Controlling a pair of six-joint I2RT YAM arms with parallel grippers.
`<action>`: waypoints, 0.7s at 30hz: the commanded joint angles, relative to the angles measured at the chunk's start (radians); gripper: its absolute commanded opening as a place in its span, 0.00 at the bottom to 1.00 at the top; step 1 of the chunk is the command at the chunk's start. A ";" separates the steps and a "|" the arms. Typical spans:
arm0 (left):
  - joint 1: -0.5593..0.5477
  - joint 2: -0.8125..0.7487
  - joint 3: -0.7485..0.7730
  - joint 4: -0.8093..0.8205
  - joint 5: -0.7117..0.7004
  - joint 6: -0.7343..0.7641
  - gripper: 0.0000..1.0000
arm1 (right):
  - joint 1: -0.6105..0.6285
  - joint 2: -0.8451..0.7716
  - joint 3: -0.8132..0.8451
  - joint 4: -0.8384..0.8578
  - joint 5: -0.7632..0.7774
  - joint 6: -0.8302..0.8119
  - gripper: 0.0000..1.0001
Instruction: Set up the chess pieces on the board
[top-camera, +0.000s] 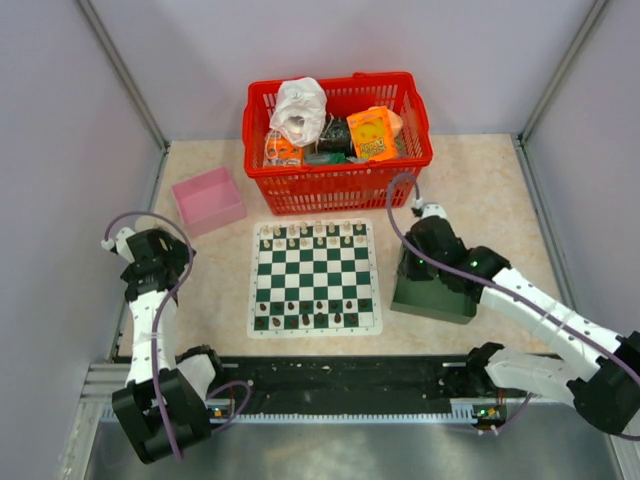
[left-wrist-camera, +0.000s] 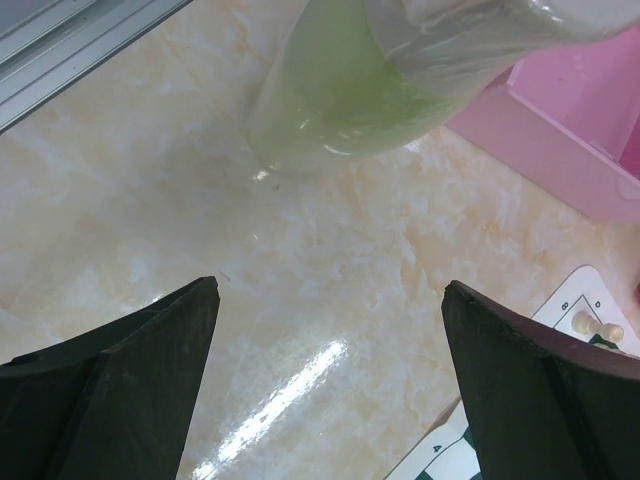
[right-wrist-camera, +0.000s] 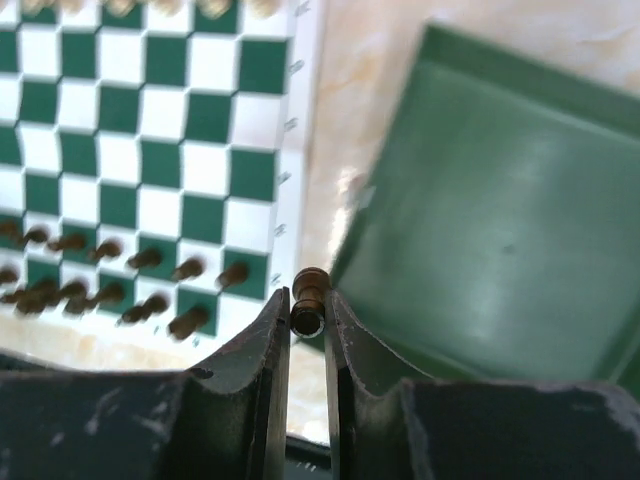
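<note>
**Tool status: right tool pinching one dark piece beside the tray**

Right tool (right-wrist-camera: 307, 300): the jaws are pressed almost together on a single dark chess piece (right-wrist-camera: 308, 289). The piece sits at the very tips, and its upper end projects just beyond them. In the right wrist view, the held piece appears over the strip between the right border of the board (right-wrist-camera: 150, 100) and the near corner of the green tray (right-wrist-camera: 490, 230). In the top view, the right wrist hangs over the tray (top-camera: 432, 300), which lies just right of the board (top-camera: 313, 275).

Left tool (left-wrist-camera: 330, 300): the jaws are spread wide and hold nothing. Bare marbled surface (left-wrist-camera: 330, 220) lies below them. A corner of the pink box (left-wrist-camera: 570, 130) shows at upper right, and a corner of the board at lower right.

Board: it lies flat at the centre of the surface (top-camera: 470, 190).
- The other dark chess pieces (top-camera: 310, 318) stand in the two rows nearest the arms.
- The cream pieces (top-camera: 312, 236) stand in the two far rows.
- The middle rows show bare squares.

Other items: a red basket (top-camera: 330, 185) with mixed contents stands behind the board. The pink box (top-camera: 208, 200) sits to the far left of the board.
</note>
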 joint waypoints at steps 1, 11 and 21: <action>0.006 -0.035 -0.003 0.034 0.011 -0.011 0.99 | 0.183 0.014 0.001 0.001 0.039 0.111 0.05; 0.005 -0.066 0.007 0.006 -0.001 -0.006 0.99 | 0.430 0.178 -0.003 0.037 0.122 0.231 0.02; 0.006 -0.066 0.012 0.003 -0.001 -0.006 0.99 | 0.494 0.271 -0.054 0.095 0.096 0.285 0.01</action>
